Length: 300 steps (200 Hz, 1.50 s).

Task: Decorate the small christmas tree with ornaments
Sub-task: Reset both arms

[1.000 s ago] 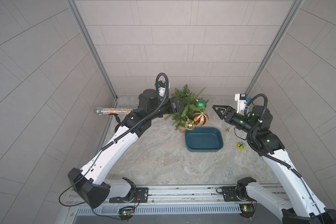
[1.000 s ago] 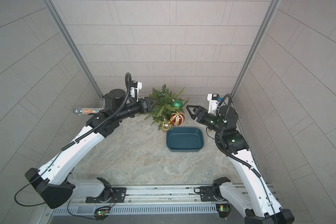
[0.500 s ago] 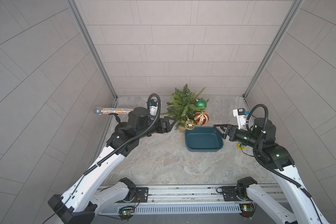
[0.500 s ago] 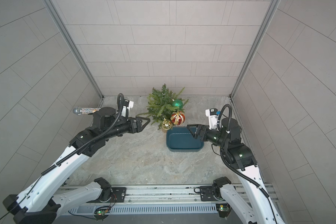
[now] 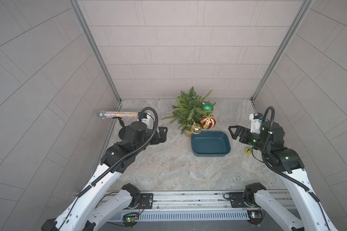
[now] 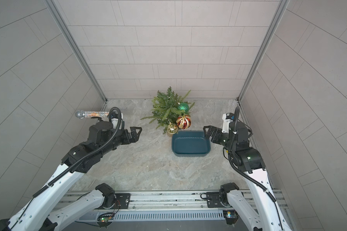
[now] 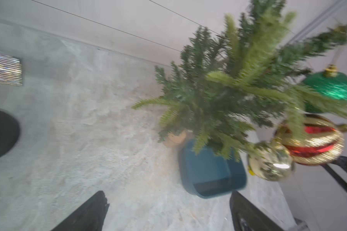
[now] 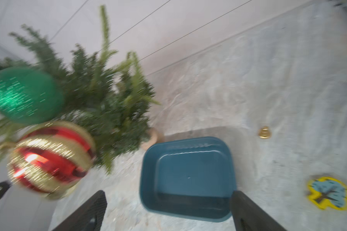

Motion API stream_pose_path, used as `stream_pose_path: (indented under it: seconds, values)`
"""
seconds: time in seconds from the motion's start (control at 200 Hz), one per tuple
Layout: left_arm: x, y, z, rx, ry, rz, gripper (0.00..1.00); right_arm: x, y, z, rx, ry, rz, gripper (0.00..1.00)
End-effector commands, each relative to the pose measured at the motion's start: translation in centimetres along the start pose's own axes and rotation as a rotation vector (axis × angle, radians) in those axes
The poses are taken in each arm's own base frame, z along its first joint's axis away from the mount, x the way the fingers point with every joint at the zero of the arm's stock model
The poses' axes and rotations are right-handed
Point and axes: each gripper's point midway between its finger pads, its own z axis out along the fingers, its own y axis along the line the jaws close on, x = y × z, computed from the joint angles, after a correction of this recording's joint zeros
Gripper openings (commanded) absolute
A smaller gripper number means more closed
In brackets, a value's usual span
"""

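Both claws stand spread wide, with nothing between the fingers. The left gripper (image 5: 163, 134) hangs over the left part of the table (image 5: 168, 170), pointing right at the tree (image 5: 188, 112) and well apart from it. The right gripper (image 5: 231, 132) hangs by the far right corner of the tray (image 5: 210, 155), pointing left. Both wrist views are blurred, yet each shows two dark fingers set far apart.

The tree stands upright at the far middle of the table, near the back wall, in a tan pot (image 5: 187, 133). Three ornaments hang on its right and near side. A green ball (image 5: 207, 106) is farthest, a striped ball (image 5: 208, 122) hangs nearer than it, and a gold ball (image 5: 196, 128) is nearest, just beside the tray's far left corner. The teal tray sits just near of the tree.

The table is matte stone, marbled grey and beige. Right of the tray lie a small gold piece (image 8: 264, 132) and a yellow-and-blue sticker (image 5: 248, 149). A glittery microphone (image 5: 118, 114) lies level at the far left, by the side wall.

Pale grey tiled walls (image 5: 178, 50) close the table in on three sides, with metal posts (image 5: 96, 50) at the two far corners. A metal rail (image 5: 188, 198) along the near edge carries both arm bases.
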Motion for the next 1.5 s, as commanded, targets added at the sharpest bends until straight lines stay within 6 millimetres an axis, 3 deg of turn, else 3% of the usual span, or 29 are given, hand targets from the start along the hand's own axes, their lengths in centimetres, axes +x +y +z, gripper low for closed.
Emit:
stream_pose_path:
  seconds: [0.0, 0.19, 0.28, 0.395, 0.57, 0.615, 0.811, 1.151, 1.321, 1.386, 1.496]
  values:
    - [-0.6, 4.8, 1.1, -0.218, -0.029, 0.016, 1.00, -2.7, -4.8, -0.2, 0.280, -0.126, -0.013, 1.00]
    - [-1.9, 8.2, 4.7, -0.371, -0.022, 0.057, 1.00, -4.5, -9.3, 2.9, 0.518, -0.243, -0.007, 1.00]
    - [-2.4, 10.5, 6.7, -0.453, -0.059, 0.102, 1.00, -4.6, -11.7, 3.8, 0.637, -0.305, -0.009, 1.00]
    - [-2.1, 11.8, 10.4, -0.431, -0.119, 0.216, 1.00, -3.9, -13.8, 5.4, 0.722, -0.346, -0.050, 1.00]
    - [-1.6, 17.6, 11.8, -0.602, -0.139, 0.204, 1.00, -3.5, -15.8, 6.7, 0.810, -0.422, -0.156, 1.00]
    - [-1.4, 19.1, 11.9, -0.654, -0.135, 0.217, 1.00, -2.6, -16.8, 7.1, 0.850, -0.412, -0.191, 1.00]
    - [0.6, 22.9, 12.9, -0.670, -0.119, 0.197, 1.00, -2.1, -17.4, 8.4, 0.869, -0.433, -0.243, 1.00]
    - [2.8, 22.6, 15.4, -0.526, -0.292, 0.280, 1.00, -1.4, -16.1, 11.4, 0.700, -0.545, -0.304, 1.00]
    - [4.6, 22.3, 16.8, -0.470, -0.269, 0.321, 1.00, -1.5, -15.2, 12.3, 0.580, -0.668, -0.283, 1.00]
    - [4.4, 21.9, 16.8, -0.451, -0.280, 0.337, 1.00, -0.9, -15.4, 13.2, 0.558, -0.665, -0.263, 1.00]
    - [4.1, 23.0, 16.5, -0.518, -0.293, 0.304, 1.00, 0.2, -15.3, 14.0, 0.515, -0.685, -0.264, 1.00]
